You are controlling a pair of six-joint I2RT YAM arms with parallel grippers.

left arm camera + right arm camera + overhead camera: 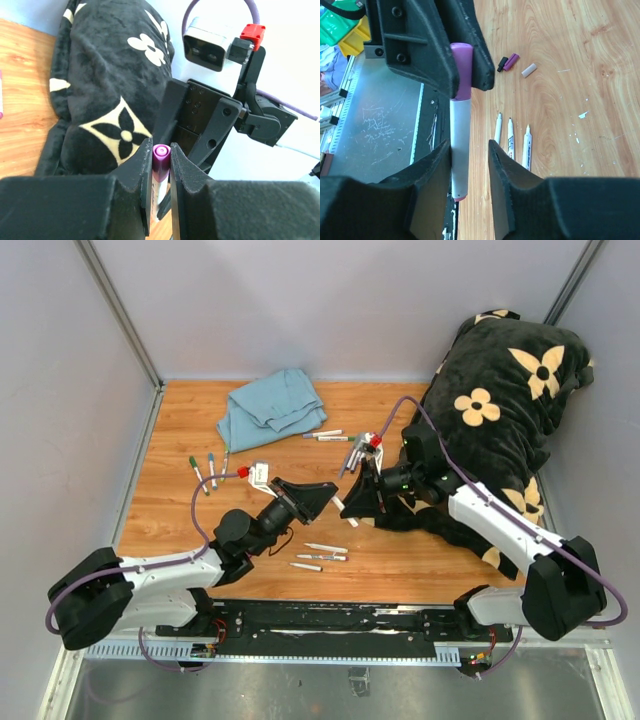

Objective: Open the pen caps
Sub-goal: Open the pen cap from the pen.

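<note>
Clearly, left hand (161,156) clamps purple cap (161,150); right hand (470,146) gapes around its barrel (460,125); print on a lying marker (510,141) seems illegible.

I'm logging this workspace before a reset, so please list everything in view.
held marker: one, white barrel, raised between both grippers
purple cap: one, on that marker's end
loose caps: three, one purple, one black, one pale, on the wood
uncapped markers: three, white, side by side near the front edge
capped markers: about three, green-tipped, left side
markers by the cloth: two, white, centre back
cloth: one, blue, crumpled, at the back
plush cushion: one, black with cream flowers, right side
table: one, wood
left gripper: black, shut on the purple cap
right gripper: black, around the barrel, gap showing
</note>
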